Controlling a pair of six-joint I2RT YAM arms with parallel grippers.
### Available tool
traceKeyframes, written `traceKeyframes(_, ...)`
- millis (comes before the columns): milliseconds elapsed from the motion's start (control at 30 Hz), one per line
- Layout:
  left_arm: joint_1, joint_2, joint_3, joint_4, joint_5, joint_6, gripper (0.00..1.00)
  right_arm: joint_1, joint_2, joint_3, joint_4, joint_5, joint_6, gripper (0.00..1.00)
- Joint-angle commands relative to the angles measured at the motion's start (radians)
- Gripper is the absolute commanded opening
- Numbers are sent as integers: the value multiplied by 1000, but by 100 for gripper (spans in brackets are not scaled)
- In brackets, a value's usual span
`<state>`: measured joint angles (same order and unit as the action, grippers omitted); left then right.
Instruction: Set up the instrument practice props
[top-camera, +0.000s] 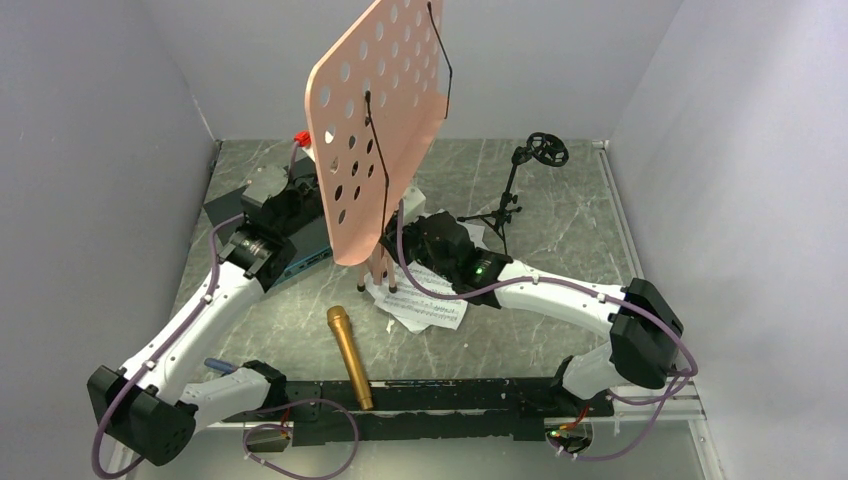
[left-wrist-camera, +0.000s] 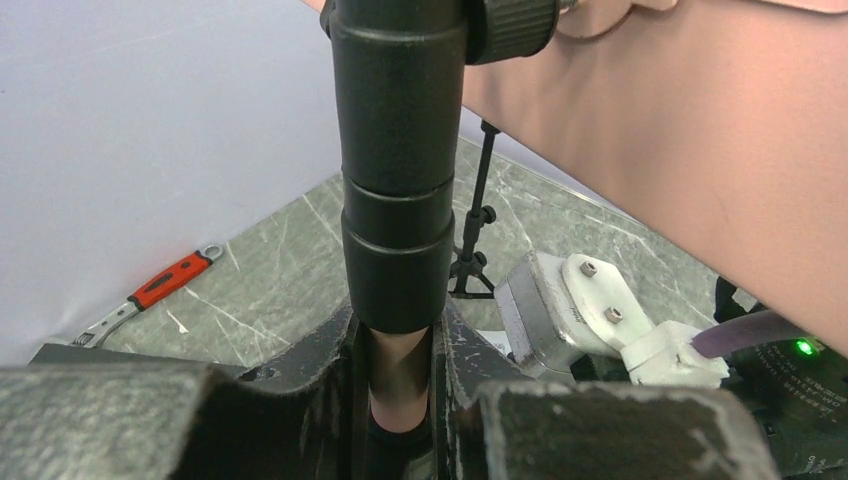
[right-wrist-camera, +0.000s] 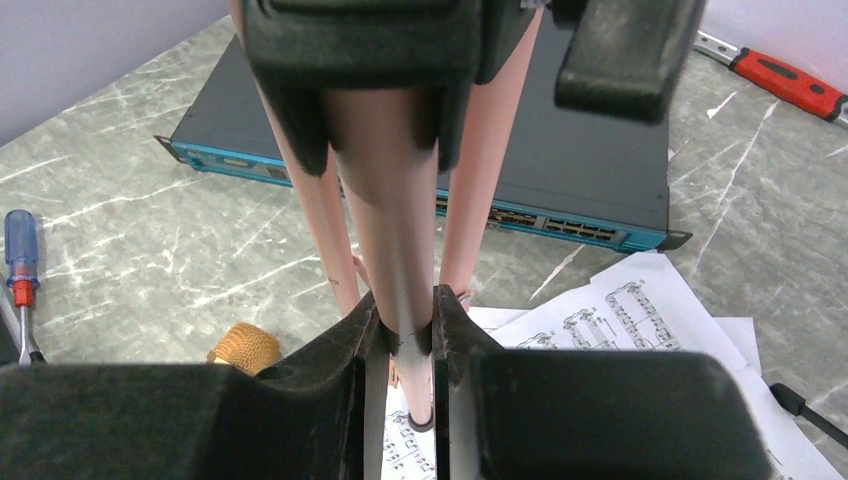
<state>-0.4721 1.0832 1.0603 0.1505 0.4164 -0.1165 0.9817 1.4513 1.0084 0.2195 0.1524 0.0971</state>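
Walls (top-camera: 100, 150) of pale grey close in my grey marbled table (top-camera: 560, 200) on three sides. Near its middle is the pink music stand (top-camera: 385, 110), legs folded close, feet at the edge of the sheet-music pages (top-camera: 425, 305); their staves are printed too small to read. My left arm (top-camera: 190, 320) reaches forward, left gripper (left-wrist-camera: 398, 370) clamped narrowly on the shaft under a black collar. From the right, the right gripper (right-wrist-camera: 408, 340) pinches a pink tube low down. The gold microphone (top-camera: 350, 355) lies near the bases, and the mic stand (top-camera: 510, 200) stands behind.

pink music stand (top-camera: 375, 130), top beyond upper edge
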Motion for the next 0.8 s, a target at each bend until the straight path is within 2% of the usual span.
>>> traceKeyframes(0,1,-83,131,182,-66,7,3,-15,-14,50,13,47,-27,0)
traceKeyframes(300,2,-99,169,126,-113,49,3,-15,-7,65,-20,56,-35,0)
traceKeyframes(767,3,-88,227,71,-86,92,3,-22,-29,62,-78,138,-79,0)
